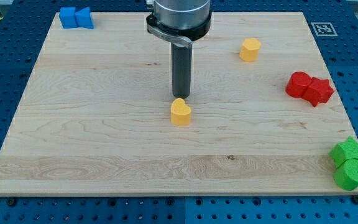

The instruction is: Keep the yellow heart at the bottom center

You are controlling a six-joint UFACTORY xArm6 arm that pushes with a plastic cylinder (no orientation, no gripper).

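Green blocks, a star (348, 151) and a rounder piece (352, 174) touching it, sit nearest the camera at the worktop's (104, 143) bottom right corner, well clear of my business. My rig has no jaws to report, only a rod, and my tip (180, 97) stands just behind the yellow heart (180, 112), on its upper side in the view, touching it or very nearly so. That heart lies about mid-board, centred left to right but not yet down at the bottom edge. I judge the step in hand to be the push toward the view's bottom; the next move calls for a straight, centred shove downward, since an off-centre contact could let the heart slip sideways. Elsewhere, a yellow hexagon-like block (250, 49), two red blocks (309, 88) and blue blocks (75, 17) lie well apart.
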